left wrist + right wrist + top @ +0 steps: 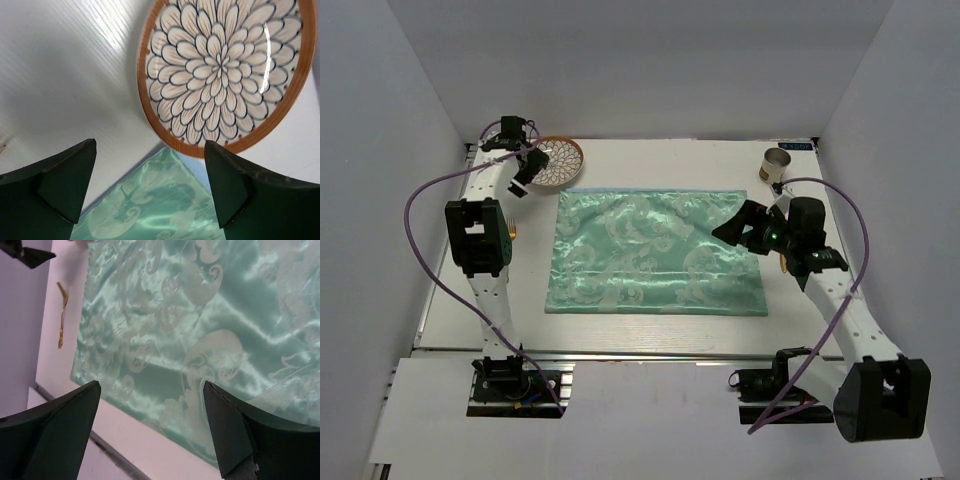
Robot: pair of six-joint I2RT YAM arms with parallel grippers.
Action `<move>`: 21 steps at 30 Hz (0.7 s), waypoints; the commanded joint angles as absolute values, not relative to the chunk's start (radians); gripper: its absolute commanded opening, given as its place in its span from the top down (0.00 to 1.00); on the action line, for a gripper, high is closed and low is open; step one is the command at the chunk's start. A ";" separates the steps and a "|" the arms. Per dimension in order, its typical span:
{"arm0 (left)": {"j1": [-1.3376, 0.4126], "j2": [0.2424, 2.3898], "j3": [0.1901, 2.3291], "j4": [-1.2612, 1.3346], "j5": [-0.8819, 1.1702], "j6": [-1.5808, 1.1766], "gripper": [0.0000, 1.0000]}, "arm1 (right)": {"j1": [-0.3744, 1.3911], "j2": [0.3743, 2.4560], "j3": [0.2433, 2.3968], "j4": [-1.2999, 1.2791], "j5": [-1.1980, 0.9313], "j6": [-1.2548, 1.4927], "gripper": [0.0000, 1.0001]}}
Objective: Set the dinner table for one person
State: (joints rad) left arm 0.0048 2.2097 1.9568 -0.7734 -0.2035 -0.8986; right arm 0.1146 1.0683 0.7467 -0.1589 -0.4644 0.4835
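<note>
The dinner table is white, with a shiny green patterned cloth laid in its middle. A plate with an orange rim and a petal pattern lies at the cloth's far left corner. My left gripper hovers open just left of it; in the left wrist view the plate and the cloth corner show beyond the empty gripper. My right gripper stands open over the cloth's right edge, and nothing sits between its fingers in the right wrist view.
A gold fork lies on the table left of the cloth, partly under the left arm. A metal cup stands at the far right. A small gold item peeks out beside the right arm. White walls enclose three sides.
</note>
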 commanded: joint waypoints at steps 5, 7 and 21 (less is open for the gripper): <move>0.037 2.242 1.996 -0.687 -0.138 -1.043 0.02 | 0.127 0.945 0.693 -0.184 -0.581 0.500 0.11; 0.046 2.288 2.025 -0.692 -0.103 -1.063 0.02 | 0.127 0.930 0.686 -0.192 -0.603 0.500 0.11; 0.046 2.370 1.982 -0.618 -0.072 -1.163 0.69 | 0.126 0.859 0.652 -0.167 -0.698 0.538 0.11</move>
State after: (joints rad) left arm 0.0402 2.3707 1.9785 -0.6518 -0.0910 -1.1362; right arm 0.1226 0.8780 0.6785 -0.1848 -0.6628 0.5198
